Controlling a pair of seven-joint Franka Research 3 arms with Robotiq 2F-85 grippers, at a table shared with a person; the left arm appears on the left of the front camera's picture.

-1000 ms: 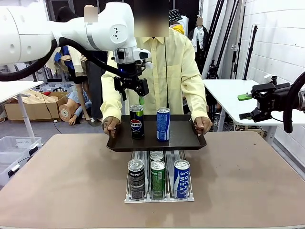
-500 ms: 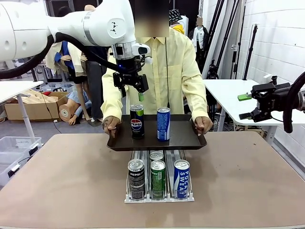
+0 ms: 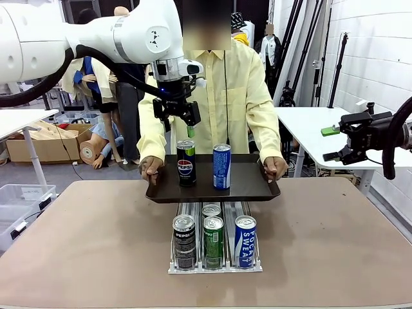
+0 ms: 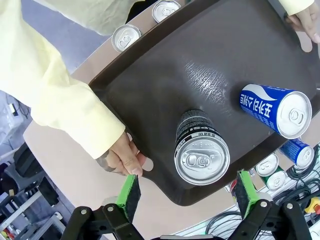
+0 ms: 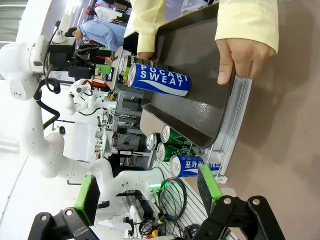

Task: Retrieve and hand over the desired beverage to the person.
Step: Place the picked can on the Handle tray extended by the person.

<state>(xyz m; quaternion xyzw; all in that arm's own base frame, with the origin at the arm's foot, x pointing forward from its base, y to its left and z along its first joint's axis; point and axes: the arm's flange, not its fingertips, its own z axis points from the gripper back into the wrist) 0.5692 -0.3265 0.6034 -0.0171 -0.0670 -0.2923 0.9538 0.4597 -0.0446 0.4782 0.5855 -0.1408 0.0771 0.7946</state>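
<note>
The left pincer (image 3: 181,116) hangs with jaws spread, empty, above the upright black Pepsi can (image 3: 186,163) standing beside an upright blue Pocari Sweat can (image 3: 221,167) on the dark tray (image 3: 257,190) the person (image 3: 238,90) holds over the counter (image 3: 84,244), the right pincer (image 5: 147,192) spread too

A cardboard box (image 3: 33,147) sits beside a clear bin (image 3: 18,207).

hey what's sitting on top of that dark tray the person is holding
Two upright cans stand on the tray: a black Pepsi can and a blue Pocari Sweat can. The tray floor under them is bare.
</note>
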